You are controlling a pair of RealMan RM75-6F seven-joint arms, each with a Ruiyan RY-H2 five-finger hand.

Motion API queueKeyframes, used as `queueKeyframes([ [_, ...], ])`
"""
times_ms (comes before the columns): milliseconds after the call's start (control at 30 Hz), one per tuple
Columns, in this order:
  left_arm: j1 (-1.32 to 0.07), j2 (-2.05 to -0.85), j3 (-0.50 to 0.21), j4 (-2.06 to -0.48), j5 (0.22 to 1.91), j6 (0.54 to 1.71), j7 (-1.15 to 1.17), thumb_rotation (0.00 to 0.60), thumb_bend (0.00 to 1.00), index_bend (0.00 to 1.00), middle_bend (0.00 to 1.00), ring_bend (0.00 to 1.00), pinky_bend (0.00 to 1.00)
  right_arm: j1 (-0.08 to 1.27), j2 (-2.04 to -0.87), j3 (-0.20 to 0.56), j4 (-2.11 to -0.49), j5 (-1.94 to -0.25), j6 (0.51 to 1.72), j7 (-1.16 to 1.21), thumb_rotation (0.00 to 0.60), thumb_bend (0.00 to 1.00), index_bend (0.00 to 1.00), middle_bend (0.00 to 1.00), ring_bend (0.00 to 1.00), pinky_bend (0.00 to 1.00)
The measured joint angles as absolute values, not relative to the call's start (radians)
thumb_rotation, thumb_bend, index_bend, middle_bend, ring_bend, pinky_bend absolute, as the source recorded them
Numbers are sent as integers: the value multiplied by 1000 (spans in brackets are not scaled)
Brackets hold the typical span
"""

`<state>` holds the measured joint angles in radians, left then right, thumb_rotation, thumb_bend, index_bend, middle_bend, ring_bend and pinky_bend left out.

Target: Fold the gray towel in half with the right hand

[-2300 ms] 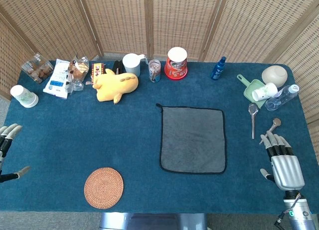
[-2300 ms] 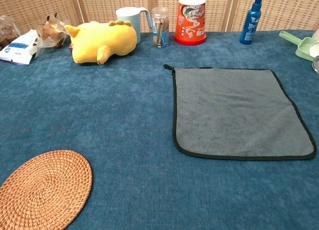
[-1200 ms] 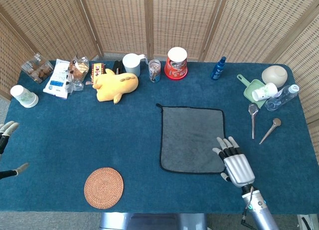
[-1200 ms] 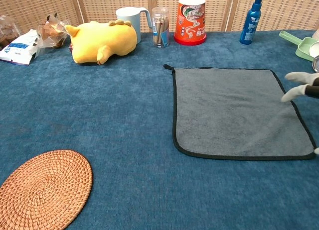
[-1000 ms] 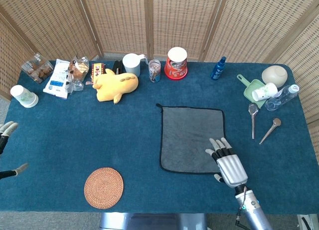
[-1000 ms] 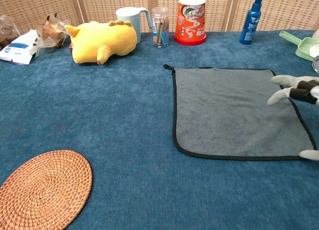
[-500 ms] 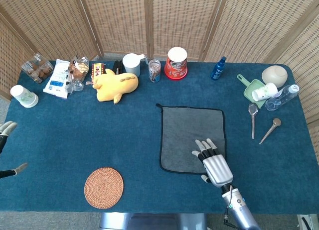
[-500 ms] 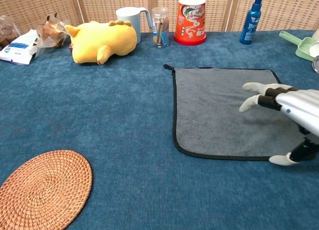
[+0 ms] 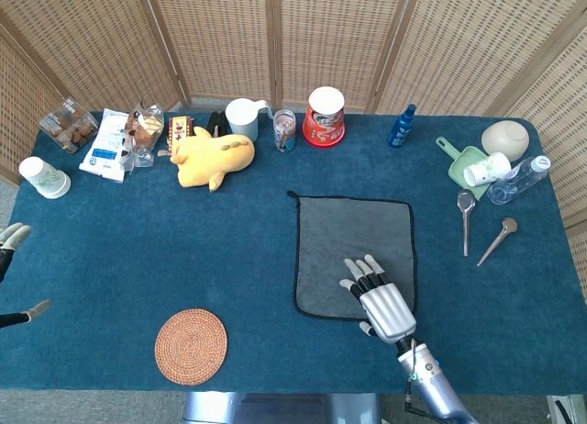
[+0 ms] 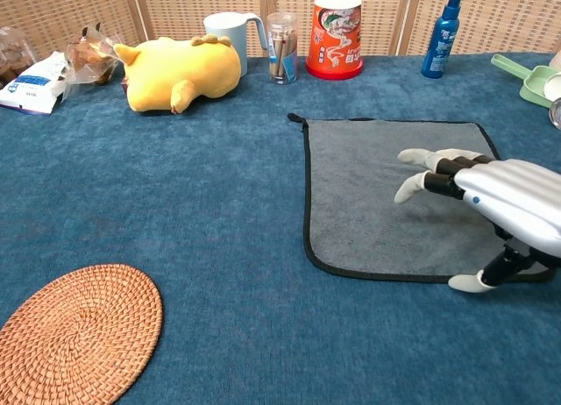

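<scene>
Since the earlier frames the right hand (image 9: 381, 300) has swept in from the counter's right edge, beside the spoons, and now hovers low over the near half of the gray towel (image 9: 353, 240), its fingers (image 10: 421, 186) spread and holding nothing; the thumb tip sits near the towel's near hem, though whether anything actually touches the cloth cannot be told. Nothing about the towel itself has changed: it lies flat and unfolded on the blue counter (image 9: 183, 259), right of centre, with its black-bound border square to the edge and a small hanging loop at the far left corner. The left hand (image 9: 11, 240) shows only as fingertips at the far left margin of the head view, well apart from everything, and appears open with nothing in it. Judging by its look, the towel is a thin, soft microfibre cloth: light, limp, likely to sag and drag rather than hold any shape, and inclined to cling a little to the fuzzy counter cover. A pinch at the bound hem, at a corner or along the right edge, seems the best place to take hold, since the stitched border gives the fingers something firmer than the plain pile. Lifting too near the middle would probably just bunch it.
</scene>
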<state>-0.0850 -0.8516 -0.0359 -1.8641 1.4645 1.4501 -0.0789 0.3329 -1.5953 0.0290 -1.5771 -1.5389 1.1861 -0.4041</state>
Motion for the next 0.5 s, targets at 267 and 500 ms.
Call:
queueKeyframes([
  [267, -86, -855, -37, -1866, 1461, 1447, -71, 600, 114, 0, 0, 0, 0, 354, -1627, 30, -1558, -1535, 1170, -412, 600, 0, 255, 0, 0, 0],
  [500, -85, -853, -38, -1865, 1460, 1448, -76, 600, 114, 0, 0, 0, 0, 366, -1646, 37, -1541, -1522, 1164, -427, 600, 77, 269, 0, 0, 0],
])
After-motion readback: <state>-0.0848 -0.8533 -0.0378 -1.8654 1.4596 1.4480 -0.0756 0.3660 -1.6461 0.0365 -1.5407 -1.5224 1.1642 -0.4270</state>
